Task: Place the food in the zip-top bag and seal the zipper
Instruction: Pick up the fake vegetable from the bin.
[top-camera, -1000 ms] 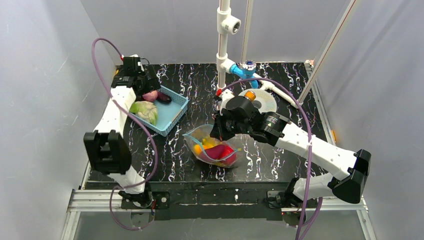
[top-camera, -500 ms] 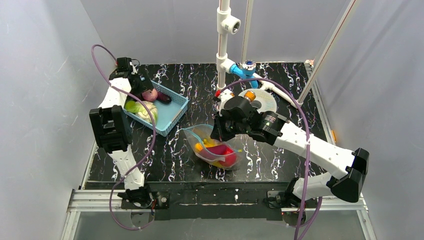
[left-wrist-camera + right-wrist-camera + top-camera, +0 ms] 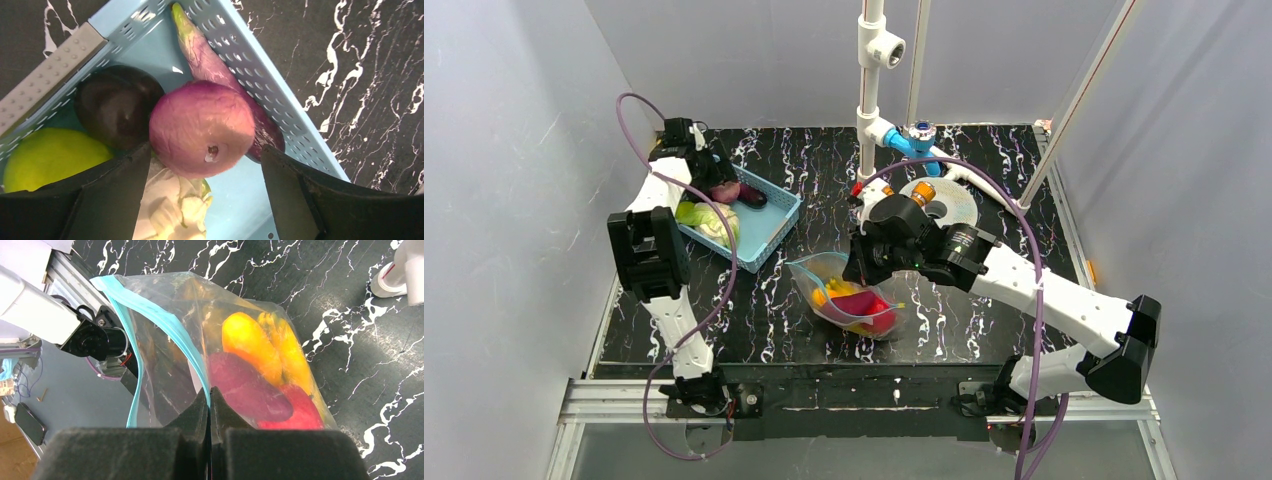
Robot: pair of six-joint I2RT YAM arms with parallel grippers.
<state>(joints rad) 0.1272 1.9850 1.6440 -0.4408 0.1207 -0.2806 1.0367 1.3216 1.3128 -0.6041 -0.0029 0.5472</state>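
Observation:
The zip-top bag (image 3: 852,295) lies mid-table with orange, purple-red and red food inside. My right gripper (image 3: 856,272) is shut on the zipper (image 3: 165,320), the teal strip at the bag's (image 3: 260,325) mouth, and holds that edge up; the right gripper (image 3: 210,392) pinches one side while the other side stands apart, so the mouth is open. My left gripper (image 3: 716,182) is open over the blue basket (image 3: 774,232). In the left wrist view the left gripper (image 3: 205,151) straddles a round purple onion (image 3: 202,127) without touching it. A long eggplant (image 3: 200,55), a dark plum (image 3: 117,105), a yellow-green fruit (image 3: 50,155) and cabbage (image 3: 172,210) lie round it.
A white pipe stand (image 3: 869,100) with a blue fitting rises at the back centre. A round white plate (image 3: 954,205) with an orange piece (image 3: 924,190) lies behind the right arm. The basket's wall (image 3: 280,100) runs close to the left gripper's right finger.
My left arm has swung its elbow in and brought the open gripper down to the onion in the basket. My right gripper has kept its hold and shifted the bag edge slightly.

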